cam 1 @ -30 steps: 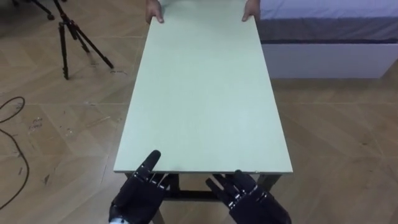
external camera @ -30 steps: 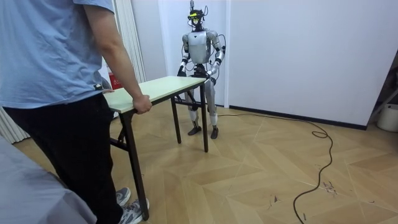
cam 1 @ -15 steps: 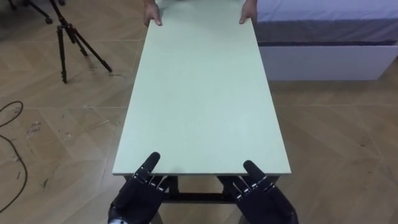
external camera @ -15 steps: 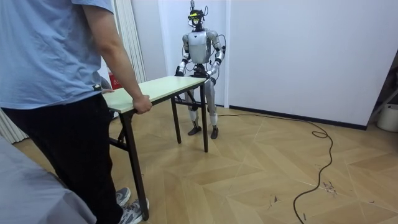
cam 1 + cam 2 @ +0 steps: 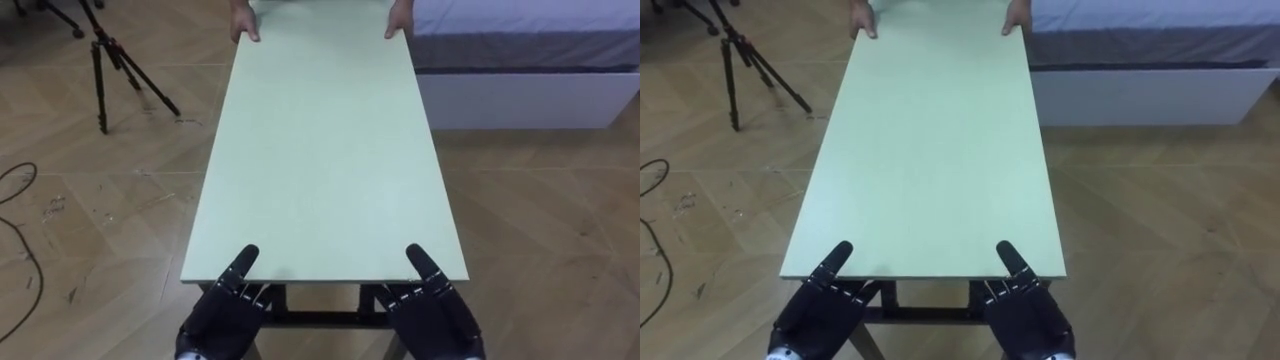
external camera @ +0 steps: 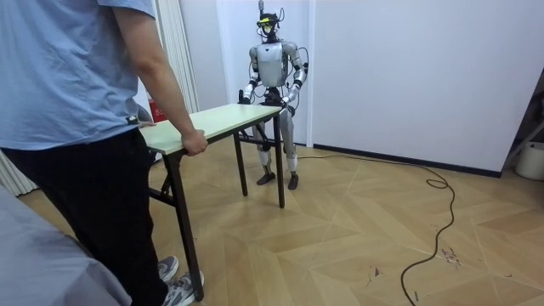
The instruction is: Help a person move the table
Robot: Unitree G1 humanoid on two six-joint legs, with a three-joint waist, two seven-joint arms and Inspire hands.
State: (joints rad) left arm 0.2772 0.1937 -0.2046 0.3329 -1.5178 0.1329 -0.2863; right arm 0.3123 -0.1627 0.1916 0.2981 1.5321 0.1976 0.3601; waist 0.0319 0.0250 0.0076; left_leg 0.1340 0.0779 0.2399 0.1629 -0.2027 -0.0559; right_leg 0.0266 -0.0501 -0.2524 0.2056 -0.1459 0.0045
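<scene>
Left hand (image 5: 222,312) and right hand (image 5: 432,312) rested at the table's (image 5: 325,150) near edge, fingers straight — lifting level with the person (image 6: 68,85) seemed best.

Home-style test room: herringbone parquet floor (image 5: 540,230), bare white walls (image 6: 408,68), a bed (image 5: 520,60) at one o'clock, camera tripod (image 5: 110,60) at eleven.

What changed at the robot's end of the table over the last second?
The right hand slid along the near edge of the table toward the robot's right, from near the middle to the right corner. The left hand stayed at the left corner; the table did not shift, and the person's hands kept hold of the far end.
</scene>
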